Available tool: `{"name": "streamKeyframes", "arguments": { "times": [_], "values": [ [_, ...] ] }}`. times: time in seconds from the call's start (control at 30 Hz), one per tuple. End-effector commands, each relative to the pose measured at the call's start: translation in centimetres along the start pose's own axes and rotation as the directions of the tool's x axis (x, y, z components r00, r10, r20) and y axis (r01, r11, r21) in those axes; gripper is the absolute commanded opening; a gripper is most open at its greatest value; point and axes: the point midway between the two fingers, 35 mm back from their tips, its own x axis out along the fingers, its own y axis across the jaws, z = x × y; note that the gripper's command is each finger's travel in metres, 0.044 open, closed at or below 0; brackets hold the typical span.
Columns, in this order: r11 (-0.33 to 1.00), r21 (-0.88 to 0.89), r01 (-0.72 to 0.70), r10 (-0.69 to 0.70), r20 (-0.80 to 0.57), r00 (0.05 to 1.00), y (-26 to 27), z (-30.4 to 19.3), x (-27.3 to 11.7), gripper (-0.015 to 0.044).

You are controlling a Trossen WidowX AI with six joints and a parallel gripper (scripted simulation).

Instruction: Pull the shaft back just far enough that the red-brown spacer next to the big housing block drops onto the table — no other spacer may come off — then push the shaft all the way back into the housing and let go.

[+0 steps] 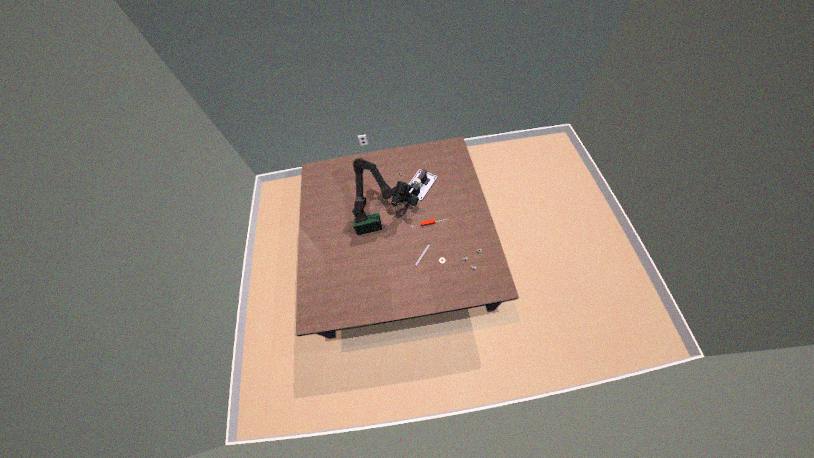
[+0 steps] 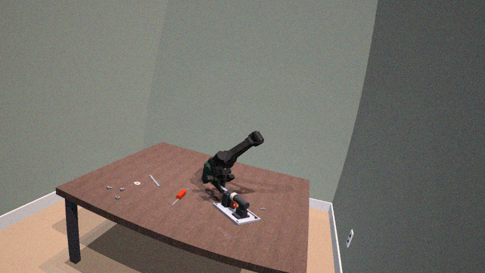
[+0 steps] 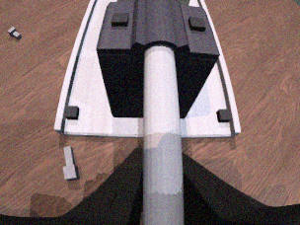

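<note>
The white base plate (image 1: 430,185) (image 2: 228,213) (image 3: 90,94) carries a dark near support block (image 2: 226,199) and a dark housing block (image 2: 241,211) with a thick cylinder on top. The pale shaft (image 2: 223,189) (image 3: 162,104) enters the near support. A cream spacer (image 2: 233,195) sits in line between support and cylinder. An orange-red spacer (image 2: 235,204) is low between the blocks, below the shaft line; whether it touches the plate is too small to tell. My gripper (image 2: 220,188) (image 3: 156,155) is shut on the shaft, outside the near support. The shaft's inner end is hidden.
An orange-red screwdriver (image 1: 428,222) (image 2: 181,194) lies beside the arm. A grey bar (image 1: 422,255) (image 2: 154,180), a pale washer (image 1: 442,260) (image 2: 135,183) and several small bolts or nuts lie farther off. A small bolt (image 3: 70,165) lies just outside the plate's near edge.
</note>
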Motion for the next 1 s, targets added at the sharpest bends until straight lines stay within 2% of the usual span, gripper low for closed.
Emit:
{"name": "streamKeyframes", "arguments": {
  "times": [0.0,0.97],
  "values": [
    [1.000,-0.003,-0.007,0.007,0.001,1.000,0.12,0.26,0.19,0.0000],
    [1.000,-0.003,-0.007,0.007,0.002,1.000,0.14,0.99,0.91,0.0000]
  ]
}}
